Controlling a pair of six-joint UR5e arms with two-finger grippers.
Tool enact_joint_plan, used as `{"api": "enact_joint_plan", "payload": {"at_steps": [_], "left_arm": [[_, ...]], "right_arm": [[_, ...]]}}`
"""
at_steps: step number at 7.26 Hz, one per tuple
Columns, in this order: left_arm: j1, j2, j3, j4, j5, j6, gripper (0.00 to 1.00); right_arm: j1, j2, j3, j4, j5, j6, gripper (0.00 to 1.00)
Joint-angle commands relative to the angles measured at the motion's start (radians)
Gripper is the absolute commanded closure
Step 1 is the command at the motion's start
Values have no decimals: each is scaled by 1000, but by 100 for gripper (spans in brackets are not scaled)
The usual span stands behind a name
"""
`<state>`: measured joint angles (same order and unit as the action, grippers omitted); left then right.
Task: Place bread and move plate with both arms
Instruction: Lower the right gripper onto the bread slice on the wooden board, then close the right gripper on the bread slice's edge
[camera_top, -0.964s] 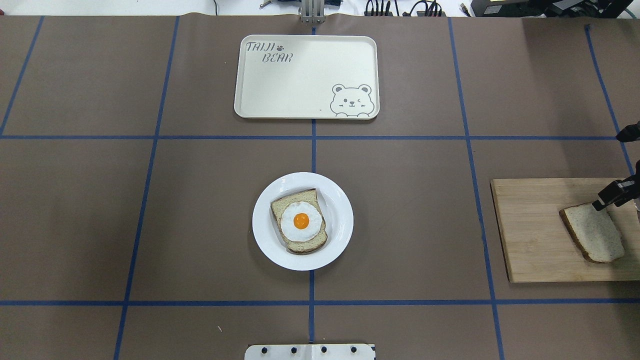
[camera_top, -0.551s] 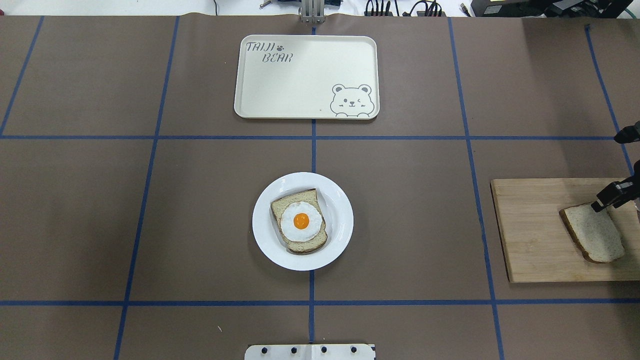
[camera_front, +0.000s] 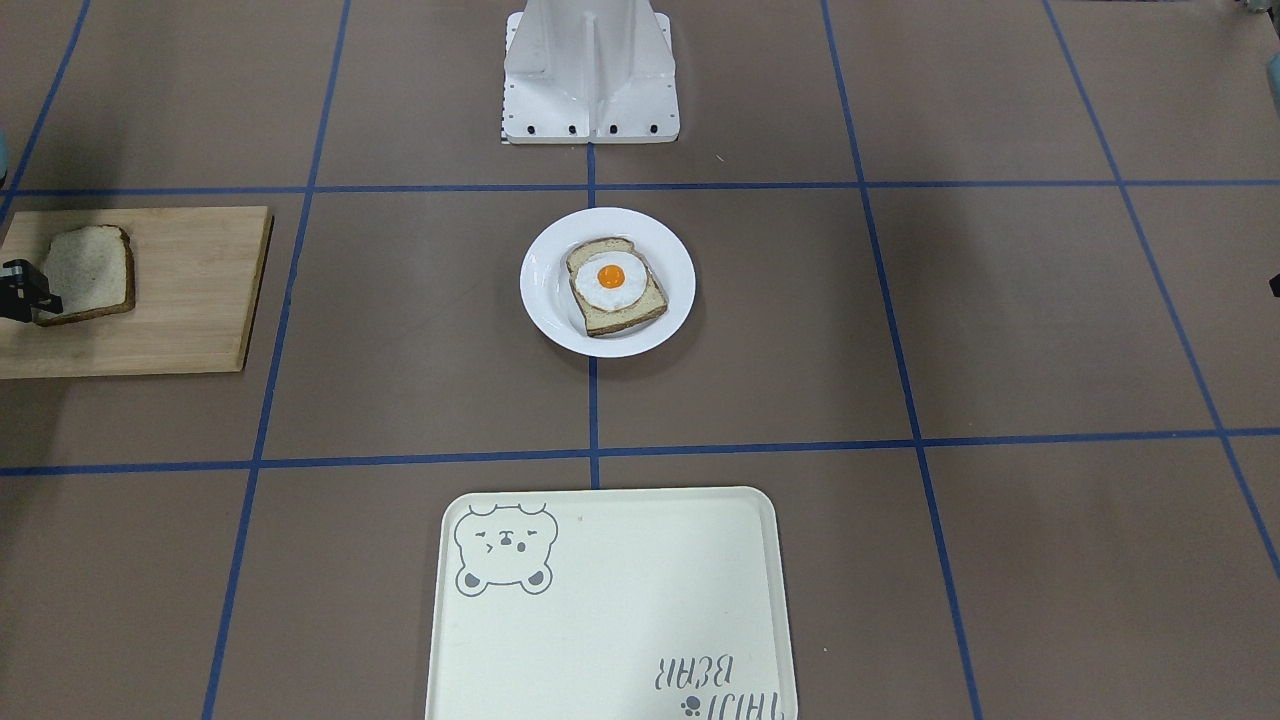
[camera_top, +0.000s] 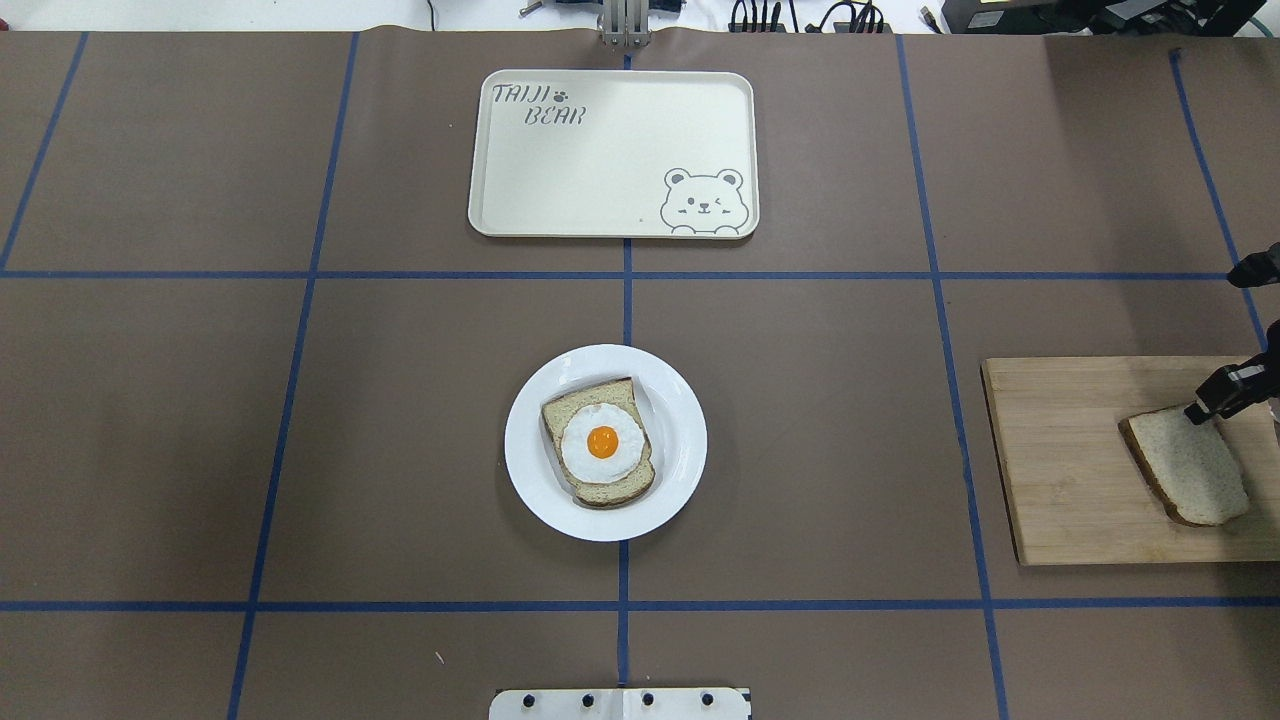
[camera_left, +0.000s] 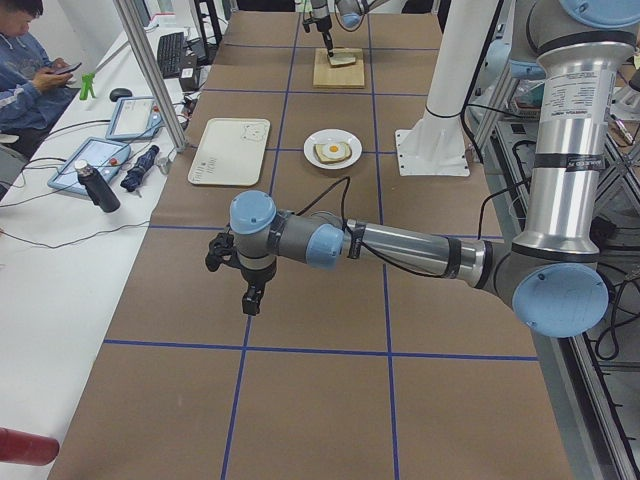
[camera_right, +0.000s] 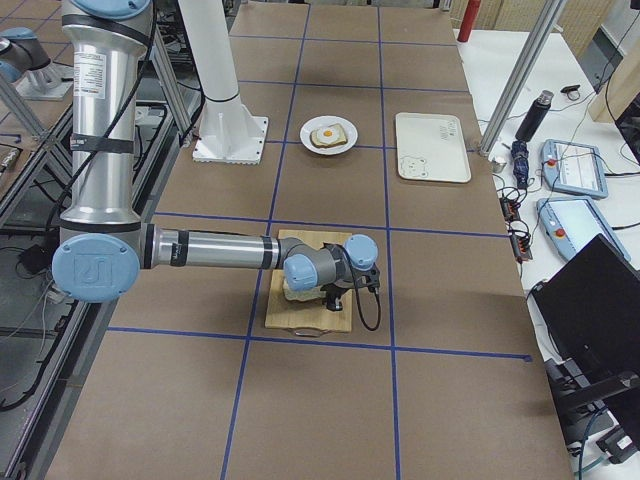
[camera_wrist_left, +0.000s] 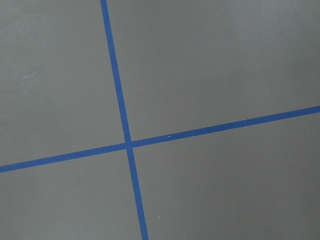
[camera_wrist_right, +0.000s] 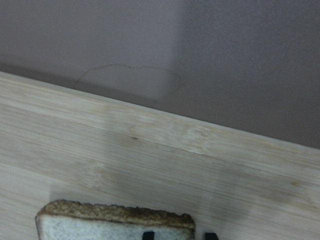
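The bread (camera_top: 1190, 465) lies on a wooden cutting board (camera_top: 1060, 460) at the far right; it also shows in the front view (camera_front: 90, 270). My right gripper (camera_top: 1195, 410) is at the bread's far crust edge. In the right wrist view its fingertips (camera_wrist_right: 146, 234) stand apart at the crust corner (camera_wrist_right: 115, 222), not shut on the bread. The white plate (camera_top: 680, 400) sits at the table's middle and holds a slice with a fried egg (camera_top: 603, 442). My left gripper (camera_left: 250, 300) hangs over bare table far to the left; I cannot tell its state.
A cream tray with a bear drawing (camera_top: 600, 150) lies beyond the plate. The white base stand (camera_front: 590, 70) is at the robot's side of the table. Blue tape lines (camera_wrist_left: 127, 145) cross the brown table cover.
My right gripper has closed slightly. The bread, the plate and the tray have not moved.
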<state>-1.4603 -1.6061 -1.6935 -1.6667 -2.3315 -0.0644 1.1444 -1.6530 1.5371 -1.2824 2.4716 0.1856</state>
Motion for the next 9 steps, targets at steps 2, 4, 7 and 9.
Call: {"api": "enact_joint_plan", "payload": {"at_steps": [2, 4, 7, 9], "left_arm": [[0, 0, 0, -1, 0, 0, 1], [0, 0, 0, 1, 0, 0, 1], [0, 0, 0, 1, 0, 2, 1], [0, 2, -2, 1, 0, 2, 1]], "right_arm": [[-2, -1, -2, -2, 1, 0, 59], [-3, -2, -2, -2, 1, 0, 60], [-8, -5, -5, -2, 1, 0, 60], [-9, -8, -3, -2, 1, 2, 85]]}}
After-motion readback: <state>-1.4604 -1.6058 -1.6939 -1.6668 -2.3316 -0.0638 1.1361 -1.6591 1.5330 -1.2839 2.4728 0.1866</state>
